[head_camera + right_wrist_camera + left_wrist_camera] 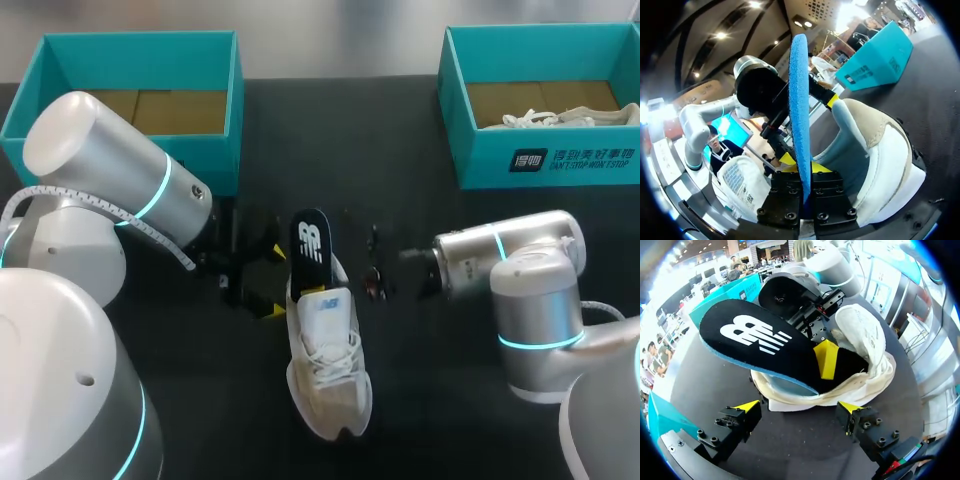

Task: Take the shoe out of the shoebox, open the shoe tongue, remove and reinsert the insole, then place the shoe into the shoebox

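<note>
Lying on the table (pixel 430 400) between both arms, the shoe (pixel 325 370) runs lengthwise, toe toward the near edge and heel away. Its insole (pixel 311 245) juts up from the heel opening, pinched edge-on by the right gripper (pixel 805 167). The left gripper (pixel 799 407) is spread wide beside the heel.

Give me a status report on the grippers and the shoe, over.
Right gripper shut on insole, which stands partway out of shoe. Left gripper open, close by the heel. Shoe upright on table.
</note>
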